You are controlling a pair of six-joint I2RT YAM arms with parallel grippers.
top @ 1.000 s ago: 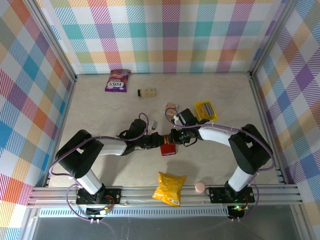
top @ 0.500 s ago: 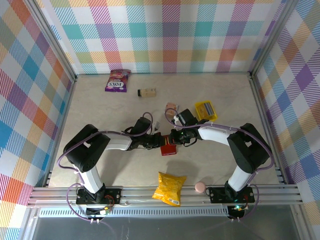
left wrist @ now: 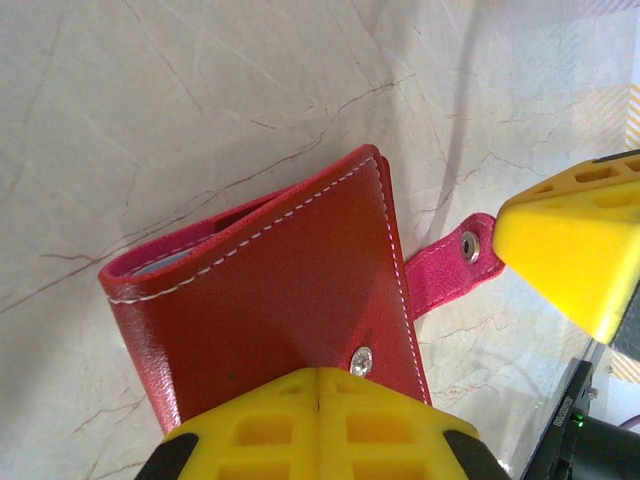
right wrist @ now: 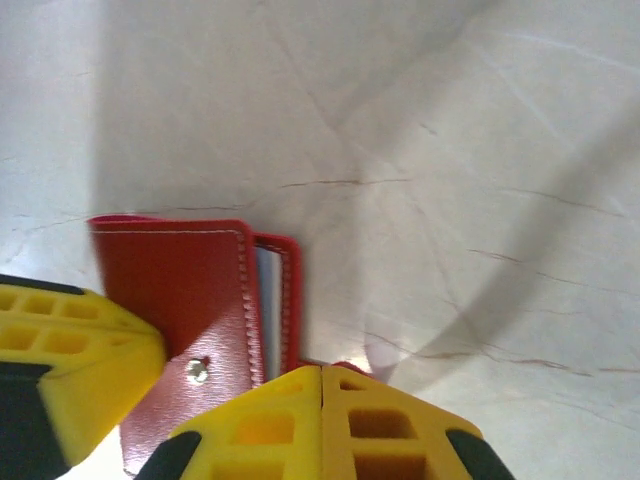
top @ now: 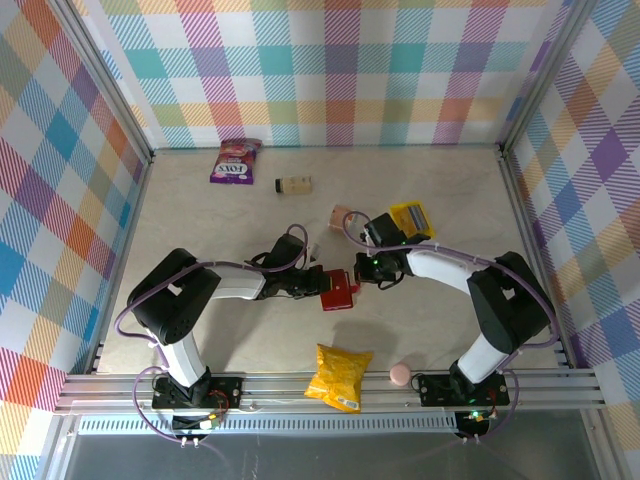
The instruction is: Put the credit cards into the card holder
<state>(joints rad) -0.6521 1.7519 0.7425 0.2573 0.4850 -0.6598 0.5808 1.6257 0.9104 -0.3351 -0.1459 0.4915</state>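
the holder (top: 338,291) lies at the middle of the top view, between the two grippers. the left gripper (top: 318,287) meets it from the left and the right gripper (top: 362,276) from the upper right.

in the left wrist view the left gripper (left wrist: 318,385) is clenched, its yellow fingers pressed together at the bottom centre over the holder's (left wrist: 270,290) red cover, just beside the snap stud (left wrist: 362,358). i cannot tell whether they pinch any of it. the pink tab (left wrist: 455,262) sticks out to the right and touches the right gripper's yellow finger at the right edge.

in the right wrist view the right gripper (right wrist: 320,385) is clenched too, at the bottom centre, against the holder's (right wrist: 180,290) lower right corner. a pale blue strip (right wrist: 256,290) shows between the cover and the red rim.

a yellow bag (top: 340,377) lies below the holder in the top view, and a yellow tray (top: 411,220) to the upper right.
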